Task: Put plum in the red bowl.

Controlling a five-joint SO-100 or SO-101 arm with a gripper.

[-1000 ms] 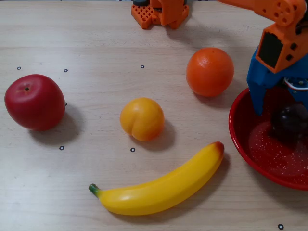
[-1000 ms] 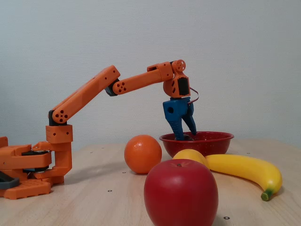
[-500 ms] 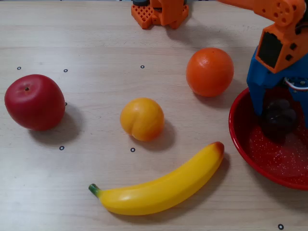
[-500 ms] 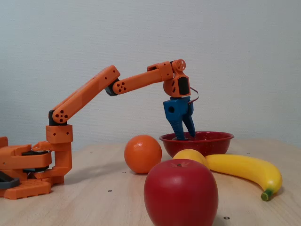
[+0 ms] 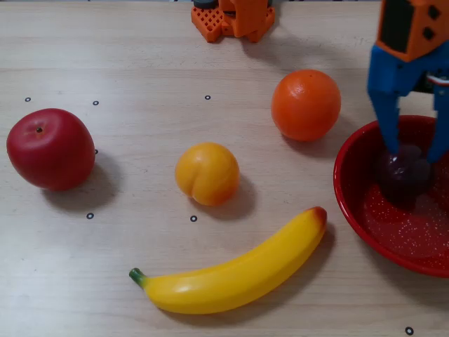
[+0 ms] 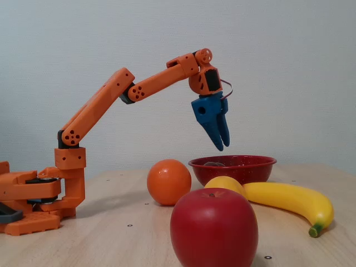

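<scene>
The dark purple plum lies inside the red bowl at the right edge of the overhead view, resting free on the speckled bottom. My blue gripper hangs above it, partly open, one finger on each side of the plum as seen from overhead and nothing between them. In the fixed view the gripper is raised clear above the bowl, its fingertips pointing down. Only a dark sliver of the plum peeks over the rim there.
An orange sits just left of the bowl. A yellow-orange round fruit, a banana and a red apple lie across the wooden table. The orange arm base stands at the top edge.
The gripper has lifted up out of the bowl and its fingers have drawn together. The plum has rolled slightly and now rests in the bowl, no longer held.
</scene>
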